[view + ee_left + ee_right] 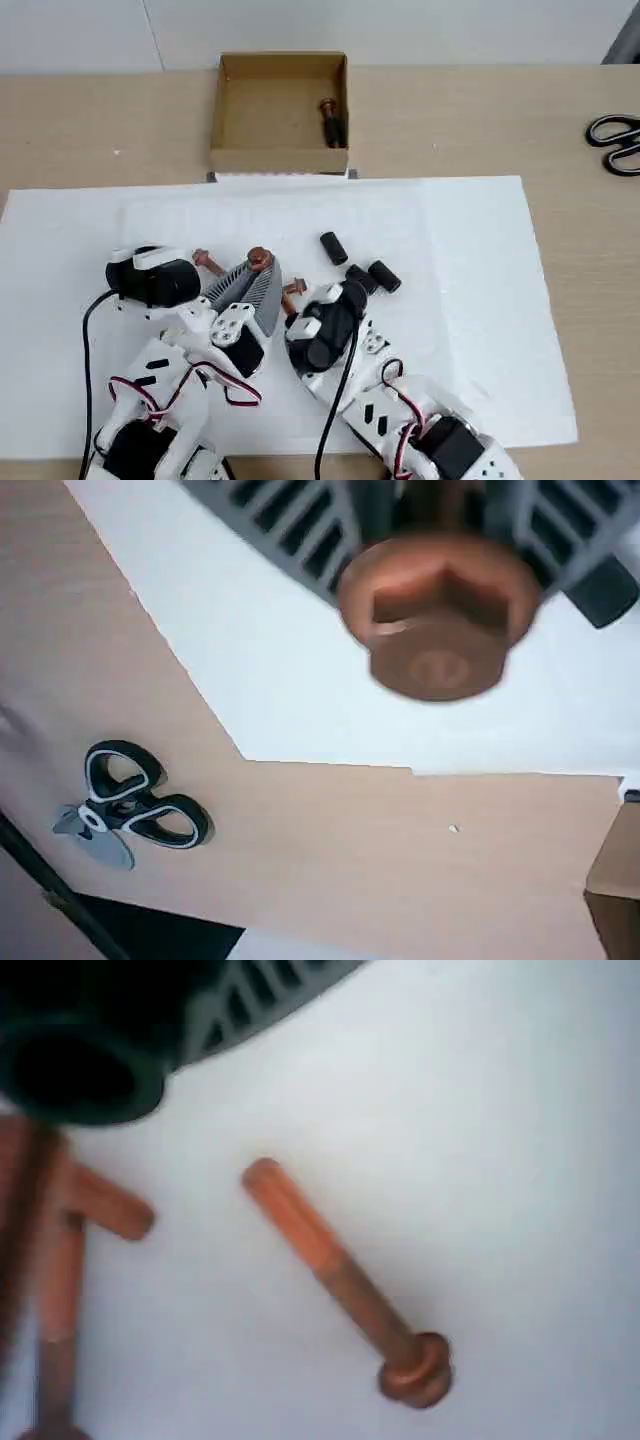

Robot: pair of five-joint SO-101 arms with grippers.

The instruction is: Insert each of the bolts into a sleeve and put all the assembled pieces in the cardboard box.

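One assembled piece (331, 122) lies in the cardboard box (228, 110); well apart from it the left gripper (258, 268) clamps a bolt (436, 615), the right gripper (348, 288) a sleeve (78, 1068), more of each lying loose

I assessed the site as a small robotics lab or workbench set-up. Grounds: the left arm (165, 365) and the right arm (380, 405) stood side by side at a pale wood-grain desk (100, 120), with white shells, black motors, bare red and white wiring (245, 393) and a loose black cable (88, 340). A white sheet (480, 300) covered the work area. Copper-coloured bolts (335, 1275) and black sleeves (333, 247) lay loose on it. I also noted a plain cardboard box (270, 160), black-handled scissors (614, 144) on the desk, and a bare white wall (400, 30) behind.
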